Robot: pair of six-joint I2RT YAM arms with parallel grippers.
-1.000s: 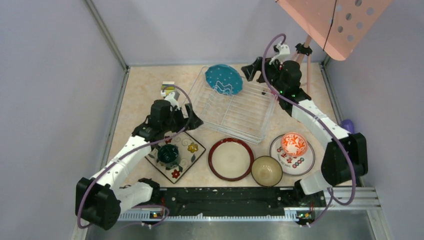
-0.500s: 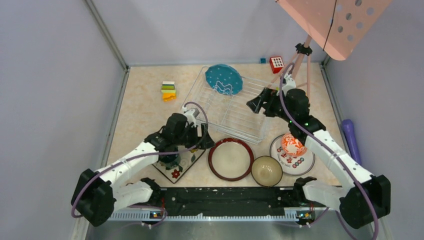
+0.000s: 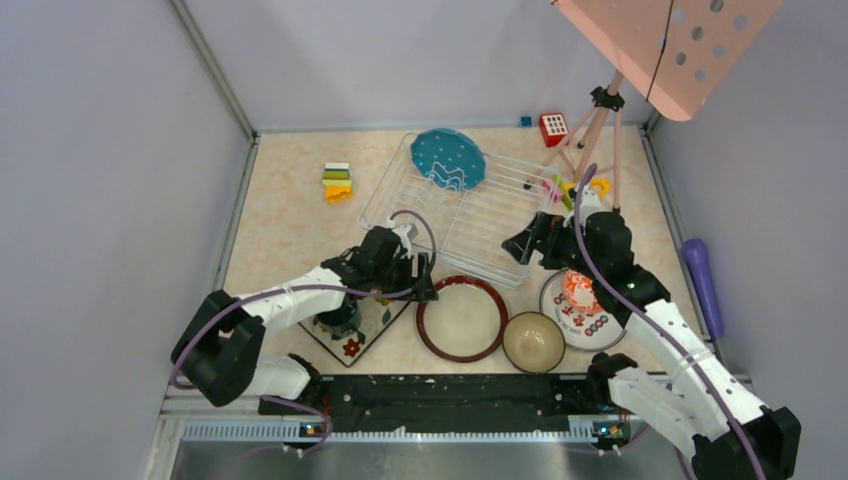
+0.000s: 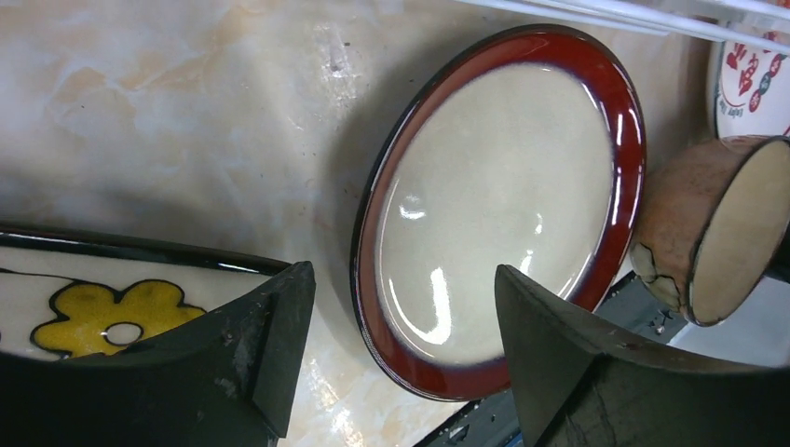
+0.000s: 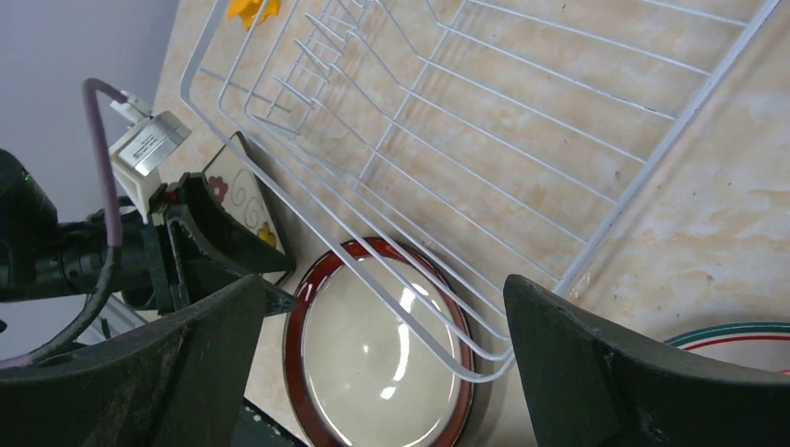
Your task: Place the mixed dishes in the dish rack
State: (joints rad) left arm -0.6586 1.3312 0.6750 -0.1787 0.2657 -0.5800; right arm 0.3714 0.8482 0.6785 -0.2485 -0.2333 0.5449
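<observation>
The white wire dish rack (image 3: pixel 470 215) holds the blue polka-dot plate (image 3: pixel 447 158) upright at its far left. In front of it lie the square floral plate (image 3: pixel 365 312) with the teal mug (image 3: pixel 337 318) on it, the brown-rimmed cream plate (image 3: pixel 461 318), the tan bowl (image 3: pixel 533 341) and the white red-marked plate (image 3: pixel 600 322) carrying the red-white bowl (image 3: pixel 583 289). My left gripper (image 3: pixel 422 285) is open at the cream plate's left rim (image 4: pixel 373 242). My right gripper (image 3: pixel 522 245) is open above the rack's near right corner (image 5: pixel 522 326).
A pink perforated stand (image 3: pixel 668 45) on a tripod stands at the back right, with toy blocks (image 3: pixel 552 125) near its legs. More blocks (image 3: pixel 337 182) lie at the back left. A purple cylinder (image 3: pixel 703 280) lies by the right wall.
My left gripper moved down and frontward from over the rack's near left corner to the cream plate's left rim. My right gripper moved from the far side of the rack to its near right corner.
</observation>
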